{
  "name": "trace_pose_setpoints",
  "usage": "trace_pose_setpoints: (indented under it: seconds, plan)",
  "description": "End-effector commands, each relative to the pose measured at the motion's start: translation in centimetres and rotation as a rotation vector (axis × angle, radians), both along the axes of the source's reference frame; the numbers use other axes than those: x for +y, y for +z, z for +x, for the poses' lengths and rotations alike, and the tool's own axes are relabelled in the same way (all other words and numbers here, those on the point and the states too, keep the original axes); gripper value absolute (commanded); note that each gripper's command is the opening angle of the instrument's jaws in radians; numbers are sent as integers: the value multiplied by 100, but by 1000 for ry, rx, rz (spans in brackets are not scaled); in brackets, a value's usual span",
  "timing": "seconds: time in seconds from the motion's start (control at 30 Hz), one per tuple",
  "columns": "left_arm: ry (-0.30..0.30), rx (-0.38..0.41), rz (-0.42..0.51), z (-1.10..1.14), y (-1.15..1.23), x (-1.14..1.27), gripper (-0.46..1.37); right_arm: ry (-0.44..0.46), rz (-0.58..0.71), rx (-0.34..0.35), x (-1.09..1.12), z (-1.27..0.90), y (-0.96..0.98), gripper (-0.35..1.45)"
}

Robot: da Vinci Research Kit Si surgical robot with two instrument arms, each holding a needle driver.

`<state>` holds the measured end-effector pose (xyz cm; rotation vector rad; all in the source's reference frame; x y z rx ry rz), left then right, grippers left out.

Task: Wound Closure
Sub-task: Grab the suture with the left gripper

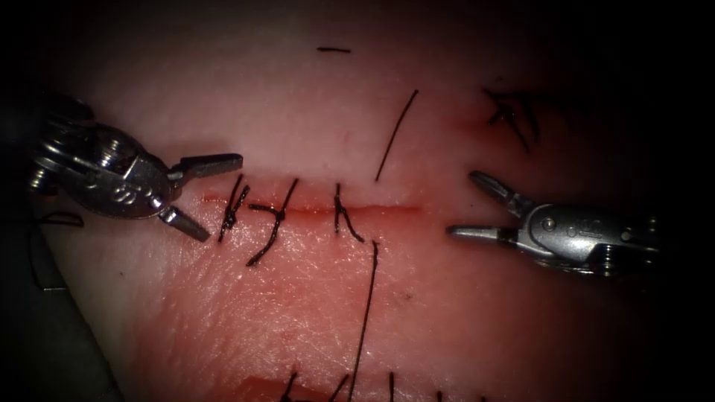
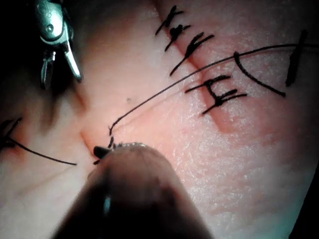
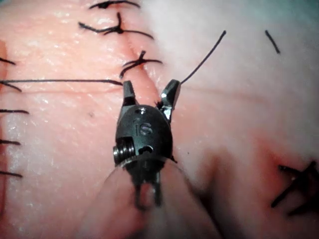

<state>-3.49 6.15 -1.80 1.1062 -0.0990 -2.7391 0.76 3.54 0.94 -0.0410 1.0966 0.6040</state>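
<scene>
Flanking the cut (image 1: 387,209) in the tissue (image 1: 298,313), left tool (image 1: 199,195) and right tool (image 1: 465,205) both hold nothing, jaws apart. Three stitches (image 1: 275,216) cross the cut; loose thread (image 1: 366,313) lies below. Needle location: cannot tell.

Two grippers (image 1: 205,195) (image 1: 469,205), three knotted stitches (image 1: 275,216) across one cut (image 1: 387,209), one tissue (image 1: 298,313).

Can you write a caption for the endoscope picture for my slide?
Both hands, left and right, open and empty beside the tissue's cut, three stitches in, loose thread below.
</scene>
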Motion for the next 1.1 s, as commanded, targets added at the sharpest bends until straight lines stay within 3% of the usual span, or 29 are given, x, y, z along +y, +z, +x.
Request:
trace_pose_setpoints:
  seconds: [0.03, 0.17, 0.47, 0.83, 1.1]
  plan:
    - [4, -14, -5, 1, 2, -2, 27, -2, 1, 1, 0, 0, 0, 108]
    - [-2, -66, -13, -2, 14, -20, 24, -2, 1, 1, 0, 0, 0, 109]
    - [-14, -121, -23, -20, 39, -46, 37, -5, -5, -1, 0, 0, 0, 109]
    - [109, -229, -112, -63, 52, -64, 69, -6, -6, 0, -1, 0, 1, 108]
    - [132, -264, -135, -83, 66, -79, 67, -6, -6, 0, -2, 0, 1, 107]
